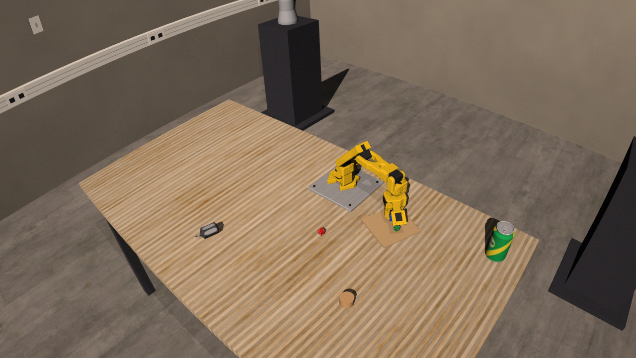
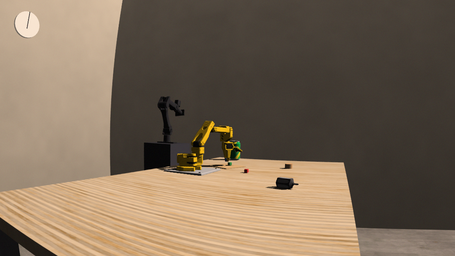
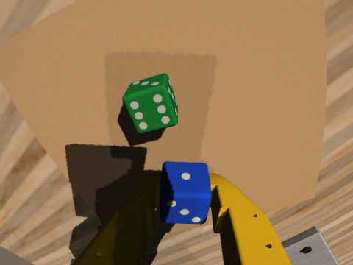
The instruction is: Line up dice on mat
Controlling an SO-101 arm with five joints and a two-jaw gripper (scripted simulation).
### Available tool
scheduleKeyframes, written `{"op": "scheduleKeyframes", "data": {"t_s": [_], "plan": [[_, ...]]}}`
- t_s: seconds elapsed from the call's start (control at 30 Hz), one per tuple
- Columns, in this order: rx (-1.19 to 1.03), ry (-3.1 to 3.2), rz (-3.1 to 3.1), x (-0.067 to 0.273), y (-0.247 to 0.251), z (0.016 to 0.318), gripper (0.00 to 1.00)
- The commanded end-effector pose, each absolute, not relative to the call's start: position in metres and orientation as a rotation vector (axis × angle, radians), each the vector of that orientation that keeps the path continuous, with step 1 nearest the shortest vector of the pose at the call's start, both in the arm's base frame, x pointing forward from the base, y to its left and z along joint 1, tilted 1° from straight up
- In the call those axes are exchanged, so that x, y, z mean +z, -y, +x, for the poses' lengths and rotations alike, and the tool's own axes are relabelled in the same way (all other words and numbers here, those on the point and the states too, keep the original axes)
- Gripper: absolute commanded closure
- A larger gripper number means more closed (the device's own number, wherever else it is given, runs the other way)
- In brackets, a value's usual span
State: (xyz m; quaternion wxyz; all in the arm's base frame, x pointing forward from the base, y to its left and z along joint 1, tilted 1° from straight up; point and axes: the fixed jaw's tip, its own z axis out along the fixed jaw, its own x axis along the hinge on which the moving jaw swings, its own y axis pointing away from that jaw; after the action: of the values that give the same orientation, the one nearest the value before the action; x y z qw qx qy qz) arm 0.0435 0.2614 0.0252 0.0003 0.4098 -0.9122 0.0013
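Observation:
My gripper (image 1: 391,219) (image 2: 226,159) (image 3: 185,195) is shut on the blue die (image 3: 185,206) and holds it low over the base-side part of the tan mat (image 1: 382,235) (image 2: 237,166) (image 3: 265,110). In the wrist view the blue die shows one pip on the face towards the green die and three on the face below it. The green die (image 1: 396,228) (image 2: 229,164) (image 3: 151,110) sits flat on the mat with six up, beyond the gripper from the base. The red die (image 1: 321,231) (image 2: 246,170) lies on the table off the mat; its number is too small to read.
A grey base plate (image 1: 329,191) (image 2: 206,172) carries the arm. A green can (image 1: 499,244) (image 2: 236,152) stands beyond the mat. A short brown cylinder (image 1: 346,299) (image 2: 288,166) and a dark tool-like object (image 1: 209,229) (image 2: 284,182) are farther out on the table.

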Motion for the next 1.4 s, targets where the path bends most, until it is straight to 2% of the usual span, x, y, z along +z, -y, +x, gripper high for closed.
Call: {"op": "scheduleKeyframes", "data": {"t_s": [0.0,1.37], "plan": [[0.03,2.846,1.299,0.018,-0.259,0.041,1.0],[0.03,2.846,1.299,0.003,-0.259,0.041,1.0]]}}
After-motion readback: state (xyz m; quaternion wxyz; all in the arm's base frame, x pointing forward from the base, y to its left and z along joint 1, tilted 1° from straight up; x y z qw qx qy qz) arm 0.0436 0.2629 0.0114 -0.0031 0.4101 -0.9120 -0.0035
